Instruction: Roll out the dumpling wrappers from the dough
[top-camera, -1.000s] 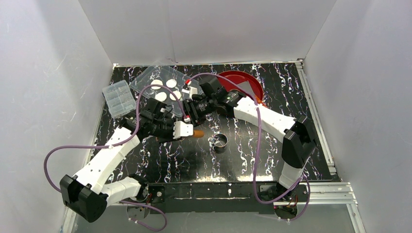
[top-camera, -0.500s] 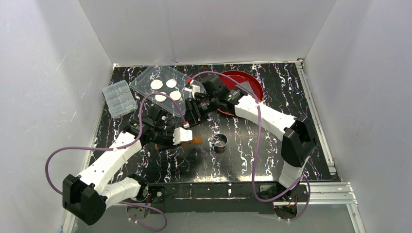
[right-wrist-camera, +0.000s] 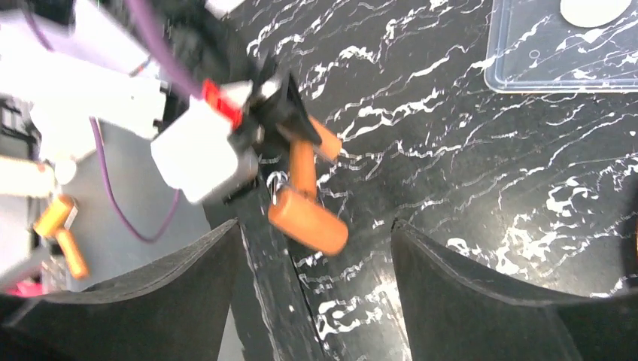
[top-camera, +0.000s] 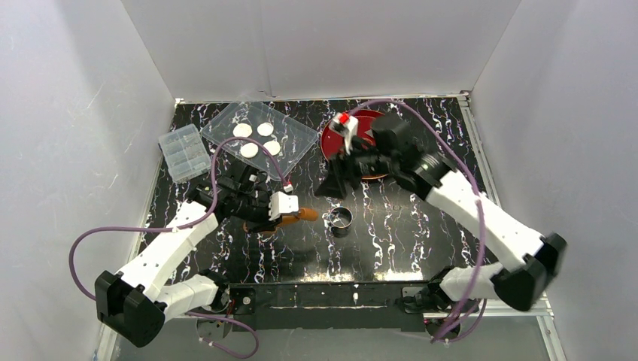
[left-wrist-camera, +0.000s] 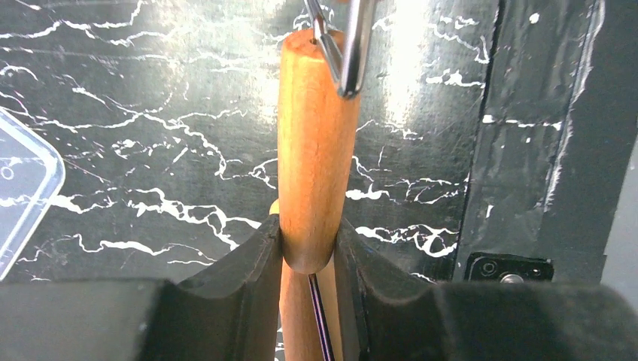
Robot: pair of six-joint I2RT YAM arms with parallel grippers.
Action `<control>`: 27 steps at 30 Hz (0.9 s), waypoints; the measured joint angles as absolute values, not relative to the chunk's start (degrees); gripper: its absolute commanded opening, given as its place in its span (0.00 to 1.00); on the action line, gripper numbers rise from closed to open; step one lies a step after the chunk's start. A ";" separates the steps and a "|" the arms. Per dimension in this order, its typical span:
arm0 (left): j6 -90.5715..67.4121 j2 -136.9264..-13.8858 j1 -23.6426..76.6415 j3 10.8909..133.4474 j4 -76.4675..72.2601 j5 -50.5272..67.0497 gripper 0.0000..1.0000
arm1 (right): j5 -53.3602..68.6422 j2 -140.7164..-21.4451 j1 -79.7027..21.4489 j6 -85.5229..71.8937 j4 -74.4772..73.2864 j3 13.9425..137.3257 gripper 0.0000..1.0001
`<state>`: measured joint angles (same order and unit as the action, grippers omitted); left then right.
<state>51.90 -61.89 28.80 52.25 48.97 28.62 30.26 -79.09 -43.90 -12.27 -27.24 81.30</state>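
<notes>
1. Right claw (right-wrist-camera: 316, 229) has swung off the clear tray (top-camera: 297, 135) and now hangs just beyond the metal ring (top-camera: 341, 219), between it and the red plate (top-camera: 329, 141). Its jaws have spread wide, with nothing in them.
2. Four wrappers (top-camera: 248, 150) lie flat on that tray, well beyond the ring and off to its left. All four were already there a second ago.
3. Left claw (left-wrist-camera: 308, 241) sits just left of the ring, pinching the wooden rolling pin (left-wrist-camera: 312, 135) - same pinch as a second ago.
4. Can't spot any dough - probably needs fetching next.

Metal ring (top-camera: 341, 218) near left jaws
</notes>
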 measured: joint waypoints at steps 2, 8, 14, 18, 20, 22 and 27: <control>51.86 -61.95 28.80 53.93 49.98 29.76 0.00 | 30.83 -72.93 -44.34 -9.23 -24.69 74.83 0.82; 51.86 -61.98 28.84 57.36 52.75 32.69 0.00 | 32.45 -65.58 -49.78 -2.00 -19.14 62.96 0.85; 51.88 -62.06 28.84 58.26 54.96 34.39 0.00 | 29.08 -68.66 -53.36 3.55 -16.10 62.92 0.85; 51.86 -62.06 28.84 58.28 56.12 35.70 0.00 | 26.94 -72.55 -55.51 6.35 -15.20 64.84 0.86; 51.81 -62.08 28.84 58.39 56.42 36.21 0.00 | 26.37 -74.26 -56.66 7.46 -15.03 65.41 0.86; 51.79 -62.17 28.84 58.81 56.86 36.80 0.00 | 25.67 -75.61 -58.02 8.27 -14.92 65.56 0.86; 51.29 -62.30 28.84 60.23 57.32 38.81 0.00 | 25.23 -78.11 -59.66 9.02 -12.97 65.56 0.82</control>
<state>51.29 -62.30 28.84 60.23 57.32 38.81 25.23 -78.11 -59.66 9.02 -12.97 65.56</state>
